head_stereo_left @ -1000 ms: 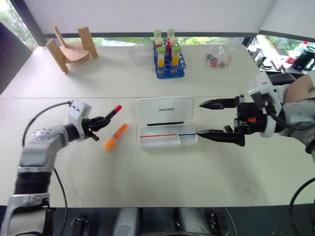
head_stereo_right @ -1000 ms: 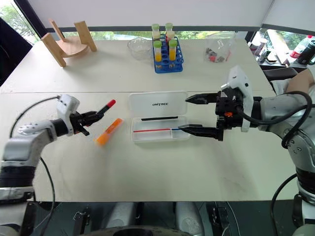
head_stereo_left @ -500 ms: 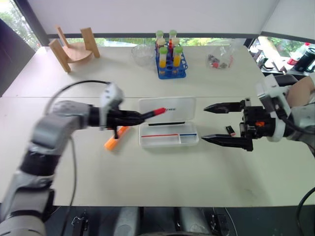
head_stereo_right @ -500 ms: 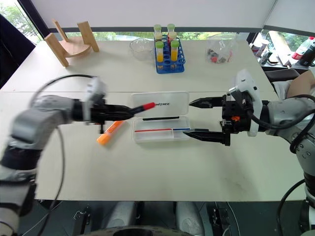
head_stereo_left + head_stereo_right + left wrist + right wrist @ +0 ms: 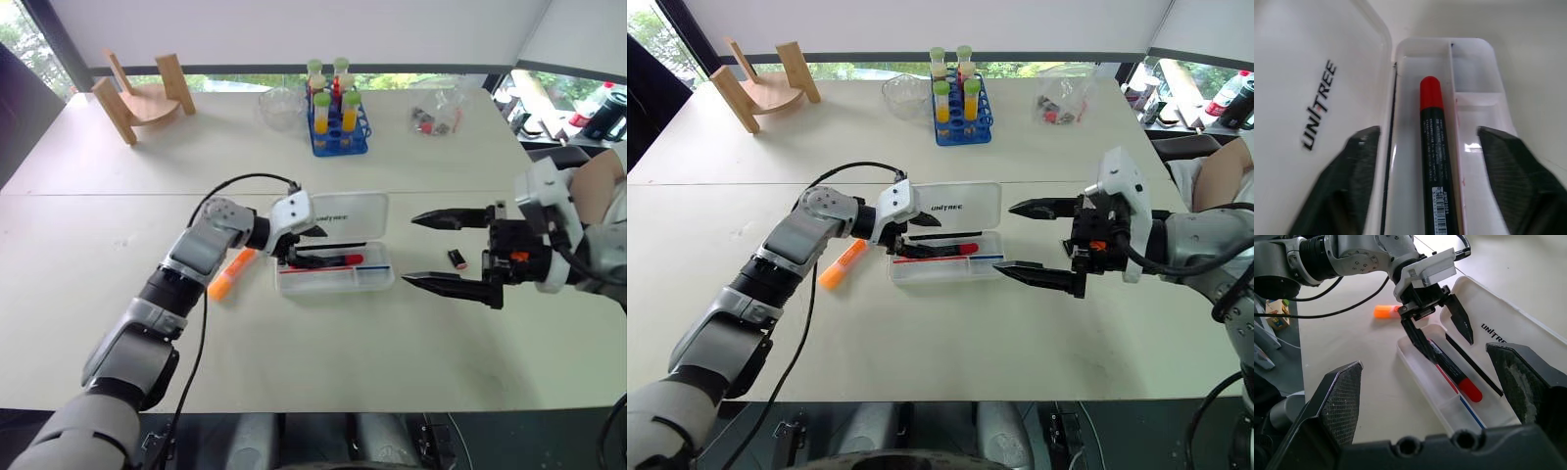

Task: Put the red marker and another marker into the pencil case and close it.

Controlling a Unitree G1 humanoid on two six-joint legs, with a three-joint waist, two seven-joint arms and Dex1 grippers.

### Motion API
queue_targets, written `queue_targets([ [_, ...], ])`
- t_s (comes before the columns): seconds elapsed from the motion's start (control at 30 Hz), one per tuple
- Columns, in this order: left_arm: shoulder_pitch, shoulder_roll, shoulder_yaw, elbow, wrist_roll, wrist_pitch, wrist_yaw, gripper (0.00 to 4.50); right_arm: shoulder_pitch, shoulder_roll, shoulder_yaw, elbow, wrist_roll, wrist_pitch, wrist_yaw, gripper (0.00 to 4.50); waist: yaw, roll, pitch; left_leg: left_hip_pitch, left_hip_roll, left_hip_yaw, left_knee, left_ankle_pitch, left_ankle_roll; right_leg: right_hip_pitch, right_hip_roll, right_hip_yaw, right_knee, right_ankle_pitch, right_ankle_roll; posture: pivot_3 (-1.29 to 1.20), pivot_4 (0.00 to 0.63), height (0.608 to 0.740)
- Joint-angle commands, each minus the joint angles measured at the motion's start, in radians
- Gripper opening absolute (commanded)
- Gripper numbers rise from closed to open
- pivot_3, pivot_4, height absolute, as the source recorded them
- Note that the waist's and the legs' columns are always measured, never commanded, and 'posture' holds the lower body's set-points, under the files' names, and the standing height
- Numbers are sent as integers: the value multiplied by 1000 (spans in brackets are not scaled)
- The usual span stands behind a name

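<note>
From the head view, the left gripper point(image 5: 312, 245) hung spread over the open pencil case point(image 5: 333, 211), the red marker point(image 5: 338, 260) lying loose in its long tray compartment, while the orange highlighter point(image 5: 231, 275) waited on the table just beside the case. The left wrist view showed both fingers point(image 5: 1347, 181) clear of the barrel, so the marker looked released. In the right wrist view, the right gripper point(image 5: 1432, 396) stood wide and empty beside the case, probably ready to shut the lid.
</note>
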Motion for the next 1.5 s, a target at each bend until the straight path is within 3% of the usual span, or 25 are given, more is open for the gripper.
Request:
queue_targets([
  [0.03, -9, -10, 46, -35, -3, 9, 32, 4476, -7, -18, -28, -22, 15, -6, -11, 4500, -1, 0, 0, 0, 0, 0, 0, 0, 0, 0, 0, 0, 0, 0, 0, 0, 150, 740],
  [0.17, 27, 20, 190, -203, -98, 195, 115, 4476, -6, -20, -26, -24, 18, -8, -14, 4500, -4, 0, 0, 0, 0, 0, 0, 0, 0, 0, 0, 0, 0, 0, 0, 0, 150, 740],
  [0.3, 207, 130, 464, -570, -237, 538, 271, 4476, -6, -18, -16, -19, 12, -17, -16, 4500, -19, 1, 0, 0, 3, -2, -1, -1, 1, -2, 1, 2, 1, 0, 0, 0, 150, 740],
  [0.47, 436, 203, 613, -798, -275, 698, 395, 4476, -28, -13, 17, 3, -1, -33, -5, 4500, -16, 1, 0, 1, 2, -2, -1, -1, 1, 0, 0, 1, 0, 0, 0, 0, 150, 740],
  [0.57, 541, 206, 622, -805, -256, 668, 443, 4476, -55, -10, 47, 23, -12, -45, 7, 4500, 2, 1, 0, 3, 1, -1, 1, -1, 1, 4, -2, 1, 0, 1, 2, 0, 150, 740],
  [0.83, 710, 139, 476, -603, -148, 428, 514, 4476, -110, -10, 100, 69, -50, -78, 37, 4500, 2, 1, 0, 3, 0, 0, 1, 0, 0, 4, -3, 0, -1, 1, 1, 0, 150, 740],
  [0.93, 732, 125, 461, -553, -136, 370, 514, 3699, -116, -9, 104, 73, -58, -82, 39, 4500, 5, 3, -2, 4, 0, 0, 0, 0, 0, 4, -3, 0, -1, 1, 1, 0, 150, 740],
  [1.03, 742, 136, 470, -547, -145, 344, 500, 2116, -117, -10, 103, 75, -63, -83, 40, 4500, 2, 3, -2, 5, 0, 0, 0, 0, 0, 5, -3, 0, -1, 1, 1, 0, 150, 740],
  [1.13, 740, 151, 490, -564, -173, 344, 476, 847, -115, -10, 102, 77, -71, -88, 39, 4500, 2, 3, -2, 5, 0, 1, 0, 0, 0, 5, -4, 0, -1, 1, 1, 0, 150, 740],
  [1.2, 734, 164, 503, -587, -204, 352, 452, 886, -114, -9, 101, 77, -74, -89, 38, 4500, 2, 3, -2, 4, 0, 1, 0, 0, 0, 5, -4, 0, -1, 1, 1, 0, 150, 740],
  [1.37, 596, 224, 558, -750, -474, 394, 246, 886, -109, -12, 97, 82, -82, -89, 39, 4500, 8, 2, 0, 2, 1, 0, 0, 0, 0, 4, -4, -1, -1, 1, 1, 0, 150, 740],
  [1.5, 465, 290, 448, -743, -479, 386, 134, 886, -111, -12, 96, 87, -86, -90, 41, 4500, 0, 3, -1, 2, 0, 0, 0, 0, 0, 4, -4, -1, -1, 1, 1, 0, 150, 740],
])
